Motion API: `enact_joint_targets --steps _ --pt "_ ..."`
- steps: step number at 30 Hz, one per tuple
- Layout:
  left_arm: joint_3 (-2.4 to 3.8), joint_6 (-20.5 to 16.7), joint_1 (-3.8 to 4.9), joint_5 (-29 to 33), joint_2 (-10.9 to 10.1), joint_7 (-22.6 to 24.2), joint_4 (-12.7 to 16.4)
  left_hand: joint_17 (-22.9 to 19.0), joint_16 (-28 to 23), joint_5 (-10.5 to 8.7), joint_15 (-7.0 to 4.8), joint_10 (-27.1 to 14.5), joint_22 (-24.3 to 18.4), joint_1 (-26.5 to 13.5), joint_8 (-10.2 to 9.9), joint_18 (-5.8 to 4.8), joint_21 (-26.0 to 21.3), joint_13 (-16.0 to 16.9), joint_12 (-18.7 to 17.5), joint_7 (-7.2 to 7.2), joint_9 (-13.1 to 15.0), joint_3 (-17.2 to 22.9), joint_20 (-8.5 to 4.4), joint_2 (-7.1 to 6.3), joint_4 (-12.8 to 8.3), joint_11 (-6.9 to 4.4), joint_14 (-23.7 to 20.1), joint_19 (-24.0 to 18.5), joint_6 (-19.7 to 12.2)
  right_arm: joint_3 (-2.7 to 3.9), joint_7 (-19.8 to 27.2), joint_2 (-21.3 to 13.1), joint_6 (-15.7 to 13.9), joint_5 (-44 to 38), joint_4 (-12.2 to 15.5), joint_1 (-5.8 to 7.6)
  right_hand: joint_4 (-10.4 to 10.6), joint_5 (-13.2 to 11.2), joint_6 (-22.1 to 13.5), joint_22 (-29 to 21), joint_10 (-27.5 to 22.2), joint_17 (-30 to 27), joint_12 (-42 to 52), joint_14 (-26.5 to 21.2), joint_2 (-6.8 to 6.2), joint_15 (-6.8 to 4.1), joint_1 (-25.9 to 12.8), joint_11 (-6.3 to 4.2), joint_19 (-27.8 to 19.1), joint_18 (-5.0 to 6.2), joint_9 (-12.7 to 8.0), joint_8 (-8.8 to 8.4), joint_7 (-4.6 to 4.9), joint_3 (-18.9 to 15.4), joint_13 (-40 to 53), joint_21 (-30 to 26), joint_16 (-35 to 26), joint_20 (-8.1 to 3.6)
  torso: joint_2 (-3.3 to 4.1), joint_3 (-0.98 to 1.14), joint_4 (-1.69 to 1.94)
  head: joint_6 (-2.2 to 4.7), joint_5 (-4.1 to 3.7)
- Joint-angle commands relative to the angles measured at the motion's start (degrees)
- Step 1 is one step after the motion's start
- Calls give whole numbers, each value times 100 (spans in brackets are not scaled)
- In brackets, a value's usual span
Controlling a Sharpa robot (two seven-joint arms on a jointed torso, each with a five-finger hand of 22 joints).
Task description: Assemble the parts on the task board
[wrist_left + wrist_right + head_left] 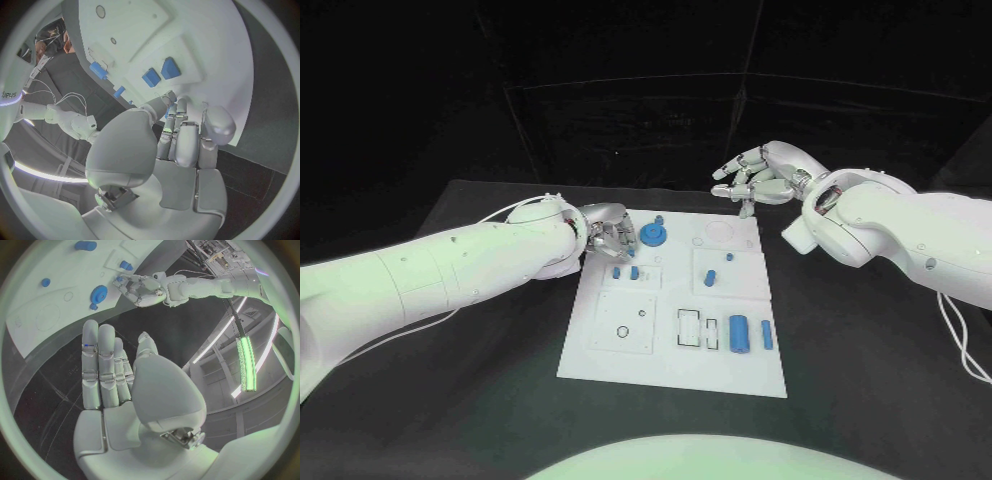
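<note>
The white task board (661, 360) lies in the middle of the black table. My left hand (606, 235) hovers over its far left corner, fingers curled, and pinches a small blue part (616, 251) between thumb and fingertips; the left wrist view shows a sliver of this part (167, 114). A round blue part (655, 235) stands on the board just beside that hand. My right hand (754, 180) hangs above the board's far right edge, fingers partly bent and close together, holding nothing.
Two small blue blocks (626, 272) sit near the left hand, also seen as blocks (170, 67). A blue cylinder (738, 333) and a slimmer blue pin (767, 335) lie at the board's near right. Further small blue pieces (708, 278) stand mid-board.
</note>
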Motion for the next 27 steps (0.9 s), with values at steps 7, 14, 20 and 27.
enact_joint_targets --steps 7,14,20,27 --pt "4 -77 7 11 -42 49 48 -68 -29 -26 17 -28 -12 -64 -271 -85 -59 8 -132 -11 -15 45 47 -139 9 -4 0 -21 -379 3 -147 -11 179 -304 -103 10 3 -21 38 -61 -337 83 -570 28 85 16 74 32 84 24 4 151 22 -119 -564 -116 -98 21 4 -1 -2 -1 -4" --pt "8 -202 7 82 -220 120 167 -225 -88 -29 41 -294 -137 -297 -472 -60 -206 -7 -319 -70 -6 -224 57 -395 92 33 -44 -87 -700 0 -460 19 539 -1205 -293 5 -279 -227 533 7 -233 435 -1409 403 207 -77 584 -41 382 35 12 285 -64 8 -1373 28 359 -75 -1 0 5 3 -17" --pt "53 -487 8 413 -391 258 244 -283 -98 -20 76 -600 -403 -270 -489 -3 -496 13 -386 -17 13 -614 95 -383 182 87 -47 -188 -726 -3 -609 44 616 -2158 -378 -41 -416 -461 856 215 156 1569 -2041 762 249 -152 938 -121 612 22 -39 203 -139 124 -1939 362 1770 -173 -3 4 2 18 -25" --pt "114 -1007 10 2684 -634 1531 363 -524 -191 -6 144 -476 -744 -137 -182 61 -870 77 -180 121 95 -706 151 -90 269 166 -139 -324 -161 -5 -794 38 580 -3813 -297 -256 -462 -649 1220 1398 551 2355 -2711 806 242 -168 1184 -153 775 -120 -57 8 -210 218 -2460 1363 2752 -193 4 4 -7 60 -191"
